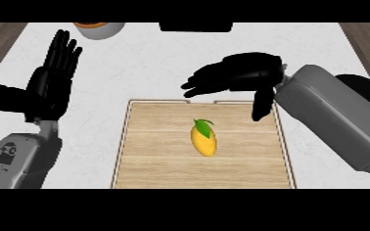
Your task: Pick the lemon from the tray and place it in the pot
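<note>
While the lemon (204, 138) lies alone near the middle of the wooden tray (151, 151), nothing is touching it; it is yellow-orange, elongated, set slightly aslant, with a green leaf at its upper end. That tray is a light-grained rectangle with a raised rim and one gap in the middle of its far edge, and it sits on the white marbled bench (145, 63). Its near edge is cut off by the lower limit of the view. Over the tray's far right corner hovers the right hand (235, 76), black, on a grey forearm coming in from the right; its fingers are relaxed and spread toward the left with the thumb hanging down over the tray's far rim, grasping nothing and clear of the fruit. At the left side the left hand (54, 76) rests released, palm flat and fingers straight up, beside the tray and well apart from the lemon. At the far edge of the bench, left of centre, only the lower part of the pot (99, 29) shows, pale-walled with an orange rim, so what it holds cannot be made out. To its right a dark object (196, 27) is likewise cut off and cannot be identified. No writing or label can be read anywhere.
</note>
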Motion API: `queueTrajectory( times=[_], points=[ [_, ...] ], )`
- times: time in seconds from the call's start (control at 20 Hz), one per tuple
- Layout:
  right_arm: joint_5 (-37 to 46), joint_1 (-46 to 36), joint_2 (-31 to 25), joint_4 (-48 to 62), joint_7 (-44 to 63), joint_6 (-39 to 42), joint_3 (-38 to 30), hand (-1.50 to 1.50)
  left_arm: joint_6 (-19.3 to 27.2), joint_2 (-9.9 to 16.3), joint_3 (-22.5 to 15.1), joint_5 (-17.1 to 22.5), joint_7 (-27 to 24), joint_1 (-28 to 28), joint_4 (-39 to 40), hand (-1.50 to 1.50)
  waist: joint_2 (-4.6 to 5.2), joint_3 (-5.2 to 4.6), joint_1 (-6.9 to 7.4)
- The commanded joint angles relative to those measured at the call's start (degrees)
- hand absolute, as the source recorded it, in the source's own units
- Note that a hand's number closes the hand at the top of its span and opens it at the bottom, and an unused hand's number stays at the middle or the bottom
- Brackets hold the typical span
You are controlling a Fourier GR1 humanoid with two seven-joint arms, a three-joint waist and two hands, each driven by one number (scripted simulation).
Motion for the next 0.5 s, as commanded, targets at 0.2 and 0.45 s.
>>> queueTrajectory(
  times=[0.2,0.45],
  points=[
    [4.34,1.25,2.96,1.66,-2.72,5.39,2.02,-1.50,2.00,-3.27,-0.64,-2.69,-0.15,1.92,-2.10,0.00,-0.17,0.01,-0.27],
    [8.47,6.73,5.56,2.13,-5.05,-0.74,4.02,-1.50,-1.52,-1.38,1.69,-2.28,-1.88,5.93,-3.42,0.00,-0.16,0.02,-0.13]
  ],
)
